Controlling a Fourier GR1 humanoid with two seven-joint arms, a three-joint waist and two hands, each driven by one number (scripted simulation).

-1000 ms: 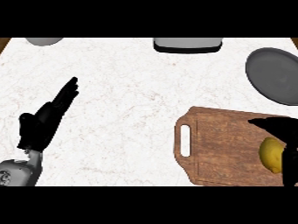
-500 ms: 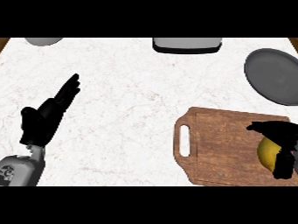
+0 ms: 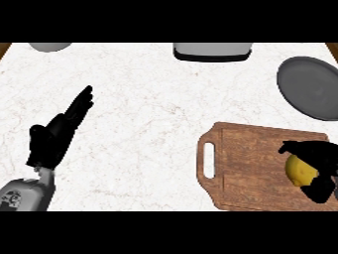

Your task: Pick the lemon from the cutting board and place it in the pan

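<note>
On my feed the yellow, rounded lemon (image 3: 300, 169) sits on the brown wooden cutting board (image 3: 255, 163), close to the board's right edge, and I see the black right hand (image 3: 323, 161) curled around it, fingers over the top and right side and the thumb below, so that only the lemon's left face shows. The board, with a slot handle at its left end, lies at the front right corner of the white marble counter (image 3: 157, 109). The dark grey round pan (image 3: 316, 88) rests near the counter's right edge, well apart from the lemon and just behind the board. My black left hand (image 3: 54, 136) is at the counter's front left, open with straight fingers pointing away toward the back, holding nothing. At the back edge I see a grey rectangular container (image 3: 212, 50) near the middle and a pale grey rounded object (image 3: 50, 46) toward the left corner, both cut off by the view.
</note>
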